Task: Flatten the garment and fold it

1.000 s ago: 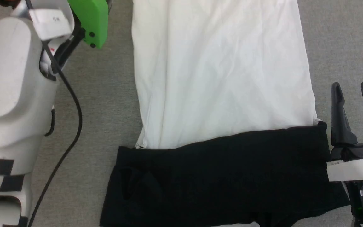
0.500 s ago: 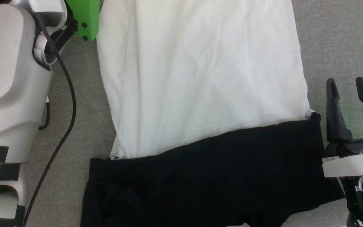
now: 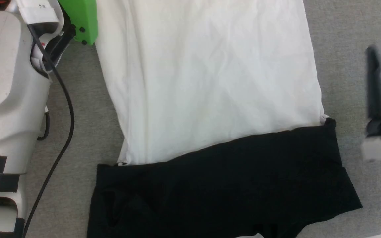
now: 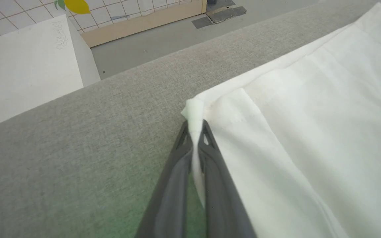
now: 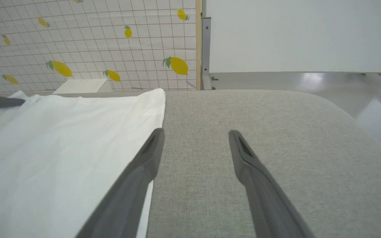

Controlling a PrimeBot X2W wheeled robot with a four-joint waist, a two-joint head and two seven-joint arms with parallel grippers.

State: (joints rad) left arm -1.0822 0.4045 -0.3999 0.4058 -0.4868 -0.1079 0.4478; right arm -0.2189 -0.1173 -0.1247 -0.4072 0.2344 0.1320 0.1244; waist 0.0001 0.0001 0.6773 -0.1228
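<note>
Head view: the garment (image 3: pixel 210 82) lies spread on the grey table (image 3: pixel 349 39), its long axis running away from the robot and its black band nearest.

Left wrist view: the left gripper (image 4: pixel 195 127) pinches the white far-left corner.

Right wrist view: the right gripper (image 5: pixel 195 132) is spread and empty over bare table. The cloth's edge is just to its left and the far-right corner lies ahead, which looks like its next grab.

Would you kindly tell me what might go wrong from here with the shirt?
The left gripper pinches only a thin tip of the garment at its white corner; a pull may slip it free. The right gripper is open over the grey surface beside the cloth, so one-sided pulling may skew it.
</note>
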